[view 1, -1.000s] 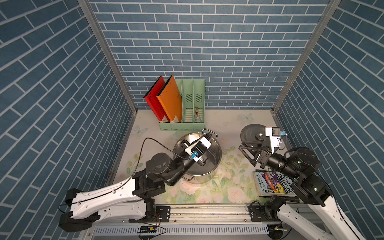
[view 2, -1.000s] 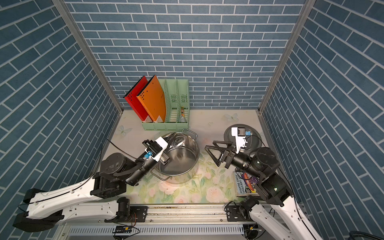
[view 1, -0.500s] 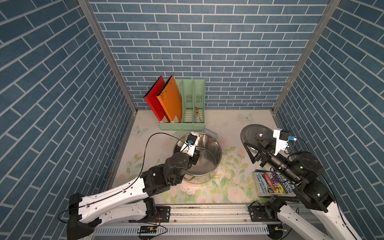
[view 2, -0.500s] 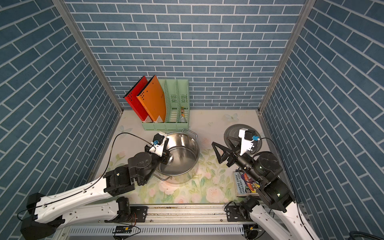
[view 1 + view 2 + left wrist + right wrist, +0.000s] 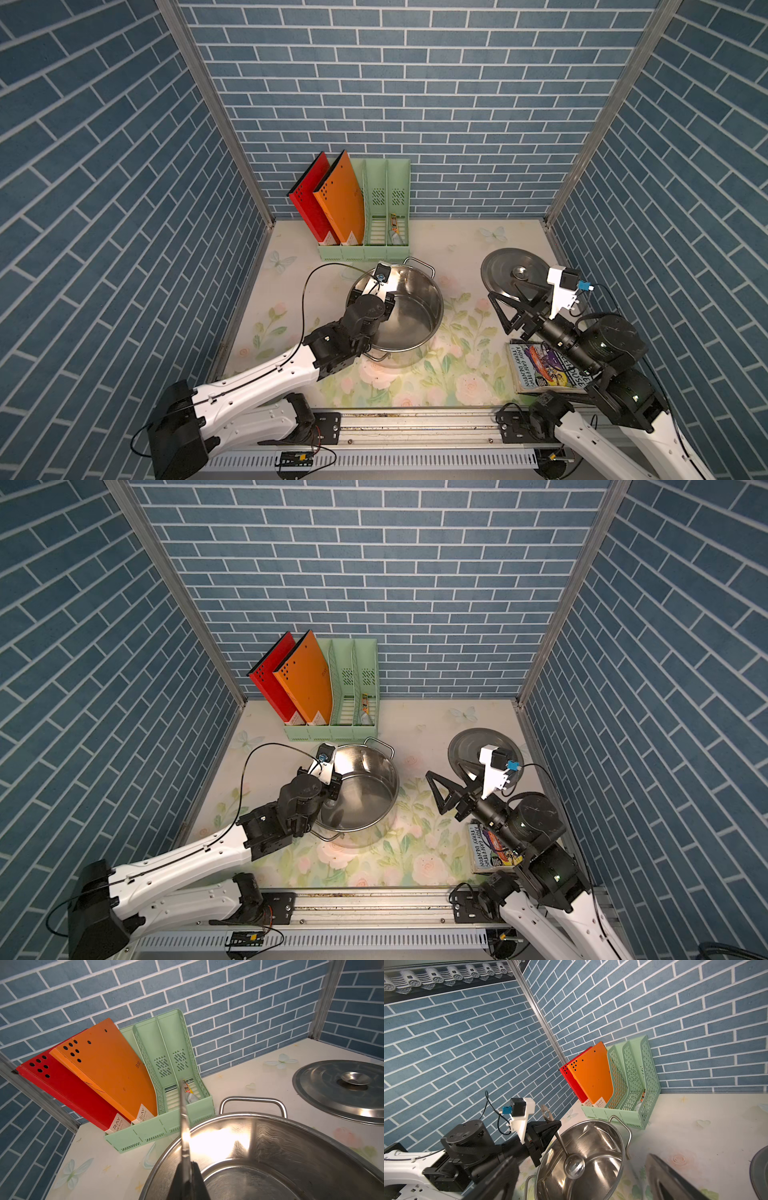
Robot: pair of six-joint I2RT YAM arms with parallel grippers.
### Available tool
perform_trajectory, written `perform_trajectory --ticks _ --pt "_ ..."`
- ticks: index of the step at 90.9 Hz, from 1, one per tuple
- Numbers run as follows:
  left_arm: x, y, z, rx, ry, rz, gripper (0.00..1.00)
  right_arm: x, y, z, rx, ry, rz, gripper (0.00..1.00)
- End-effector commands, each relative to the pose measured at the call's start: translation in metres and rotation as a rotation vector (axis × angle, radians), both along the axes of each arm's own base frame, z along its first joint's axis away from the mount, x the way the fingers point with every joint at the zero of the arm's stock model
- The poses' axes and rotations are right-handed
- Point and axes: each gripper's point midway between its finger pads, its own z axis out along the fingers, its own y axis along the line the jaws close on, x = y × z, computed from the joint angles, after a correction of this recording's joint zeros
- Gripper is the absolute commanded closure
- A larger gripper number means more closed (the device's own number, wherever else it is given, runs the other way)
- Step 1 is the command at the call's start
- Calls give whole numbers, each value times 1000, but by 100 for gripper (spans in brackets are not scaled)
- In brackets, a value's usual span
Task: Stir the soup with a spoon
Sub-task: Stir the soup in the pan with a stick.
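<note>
at the back wall a red folder (image 5: pixel 307 208) and an orange folder (image 5: pixel 338 199), both flat with punched holes, lean in a pale green perforated plastic file rack (image 5: pixel 386 249). the left tool (image 5: pixel 556 1126) is closed on the thin handle of the grey metal spoon (image 5: pixel 562 1142). its round bowl hangs inside the shiny steel pot (image 5: pixel 428 307). a round steel lid (image 5: pixel 500 266) lies on the flowered desk (image 5: pixel 449 249). above the lid the right tool (image 5: pixel 503 288) is wide open and holds nothing. a colourful book (image 5: pixel 540 370) lies under its arm.

One spoon (image 5: pixel 574 1166), pot (image 5: pixel 433 318), lid (image 5: pixel 503 266); two folders (image 5: pixel 341 201)
</note>
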Motion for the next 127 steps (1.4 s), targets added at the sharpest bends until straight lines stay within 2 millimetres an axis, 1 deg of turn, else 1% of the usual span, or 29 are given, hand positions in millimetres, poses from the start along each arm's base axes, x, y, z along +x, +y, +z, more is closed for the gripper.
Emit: perform_trajectory --ticks 1,11,24,33,36,48,55,65,71,82,89,96,119,127 --pt "17 5 9 -31 -42 31 100 -4 -6 4 -6 -48 -16 1" --pt "31 -7 1 -12 -29 -7 100 -7 -13 6 0 -55 -40 1" --pt "45 -34 -3 2 -23 -87 100 -10 -19 10 -2 -63 -58 1" --pt "56 -56 3 3 -40 -141 100 -12 -22 14 -4 -69 -68 1" --pt "59 -64 8 -5 -50 -161 100 -13 -24 14 -4 -69 -71 1" --pt "69 -101 14 -23 -51 -267 100 -15 -29 14 -2 -70 -90 1" --pt "65 -120 15 -31 -53 -325 100 -18 -33 13 -1 -67 -96 1" --pt "50 -143 13 -34 -48 -411 100 -18 -39 12 -2 -64 -123 1" --pt "36 -156 12 -41 -39 -469 100 -18 -40 11 -5 -64 -131 1" --pt "7 -174 8 -58 -9 -567 100 -17 -41 12 -11 -69 -136 1" --pt "-11 -177 8 -89 4 -611 100 -16 -40 12 -13 -74 -135 1" --pt "-25 -173 8 -111 14 -631 100 -15 -38 11 -14 -74 -129 1" --pt "-52 -137 -3 -130 54 -600 100 -12 -31 8 -8 -69 -108 1" --pt "-61 -123 -11 -129 82 -596 100 -9 -28 7 -11 -66 -107 1"
